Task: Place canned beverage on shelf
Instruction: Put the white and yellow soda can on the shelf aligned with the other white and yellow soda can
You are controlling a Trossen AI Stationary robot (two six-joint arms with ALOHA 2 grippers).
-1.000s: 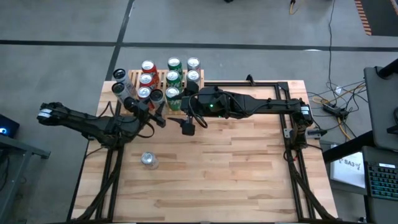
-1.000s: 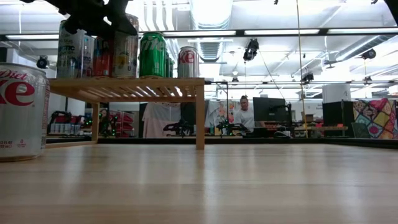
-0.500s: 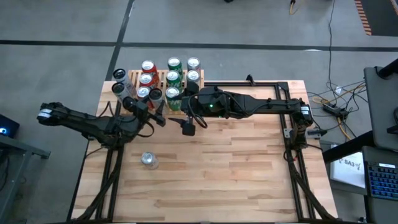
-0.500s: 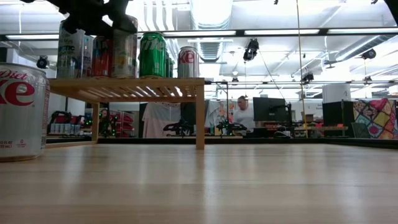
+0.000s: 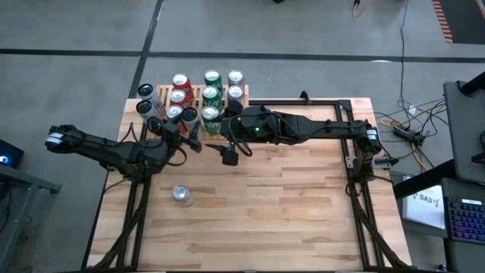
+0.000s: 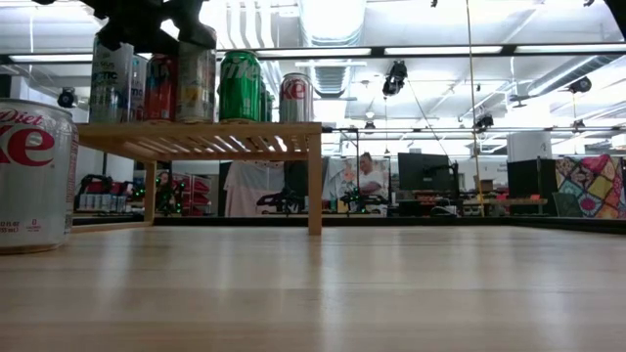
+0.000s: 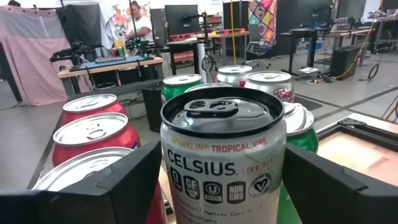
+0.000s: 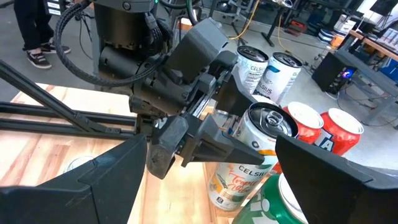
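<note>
From above, I see my left gripper [image 5: 187, 141] at the shelf [image 5: 224, 137] edge around the Celsius can [image 5: 189, 116]; the right gripper [image 5: 229, 154] waits nearby, fingers spread, empty. Low view: can standing on the slats. Left wrist: fingers [image 7: 130, 180] parted clear of the can, so I judge it released; next, back straight off.

A robotics lab or workshop (open-plan): concrete floor [image 5: 303, 30], monitors [image 6: 423, 171] on benches, ceiling strip lights [image 6: 430, 50].
</note>
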